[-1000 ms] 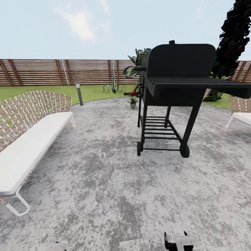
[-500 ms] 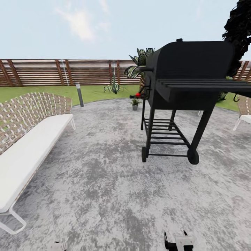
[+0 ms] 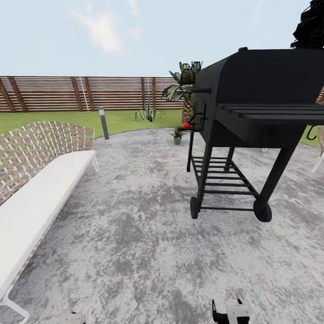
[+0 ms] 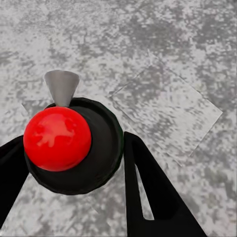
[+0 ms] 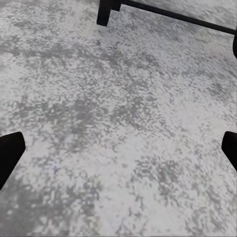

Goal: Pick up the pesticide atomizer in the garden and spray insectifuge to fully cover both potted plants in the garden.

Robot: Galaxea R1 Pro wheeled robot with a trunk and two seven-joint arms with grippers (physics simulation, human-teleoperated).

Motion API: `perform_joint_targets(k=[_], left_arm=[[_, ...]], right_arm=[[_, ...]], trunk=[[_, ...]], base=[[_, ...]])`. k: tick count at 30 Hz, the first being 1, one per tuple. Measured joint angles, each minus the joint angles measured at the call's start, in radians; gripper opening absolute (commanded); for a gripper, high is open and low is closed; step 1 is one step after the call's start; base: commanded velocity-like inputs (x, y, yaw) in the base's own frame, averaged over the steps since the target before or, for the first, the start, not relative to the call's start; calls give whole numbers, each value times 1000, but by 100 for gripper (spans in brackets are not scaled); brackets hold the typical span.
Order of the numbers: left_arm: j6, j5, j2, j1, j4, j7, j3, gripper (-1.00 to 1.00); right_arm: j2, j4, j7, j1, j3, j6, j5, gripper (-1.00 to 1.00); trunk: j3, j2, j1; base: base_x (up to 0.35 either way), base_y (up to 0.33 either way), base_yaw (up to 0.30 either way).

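Grey stone patio; black grill right, bench left.

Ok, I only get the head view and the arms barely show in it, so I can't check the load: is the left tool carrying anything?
Observer: Yes. In the left wrist view the atomizer, a dark round body with a red cap and a grey nozzle, sits gripped between the fingers of the left tool, above the patio.
Operator: And the right tool?
Observer: The right tool is open and empty; its fingers stand wide apart over bare paving.
Operator: Anything close ahead of it?
Observer: A black grill leg and a lower bar show just beyond it in the right wrist view.
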Motion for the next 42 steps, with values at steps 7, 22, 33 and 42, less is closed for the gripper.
perform_joint_targets(k=[7, 22, 33, 42], left_arm=[[1, 0, 0, 0, 0, 0, 0, -100], [1, 0, 0, 0, 0, 0, 0, -100], [1, 0, 0, 0, 0, 1, 0, -100], [1, 0, 0, 0, 0, 0, 0, -100]], right_arm=[[0, 0, 1, 0, 0, 0, 0, 100], [0, 0, 1, 0, 0, 1, 1, 100], [0, 1, 1, 0, 0, 1, 2, 100], [0, 0, 1, 0, 0, 1, 2, 100]], trunk=[[0, 0, 0], [0, 0, 0], [0, 0, 0], [0, 0, 0]], base=[[284, 225, 0], [296, 181, 0], [308, 130, 0], [337, 2, 0]])
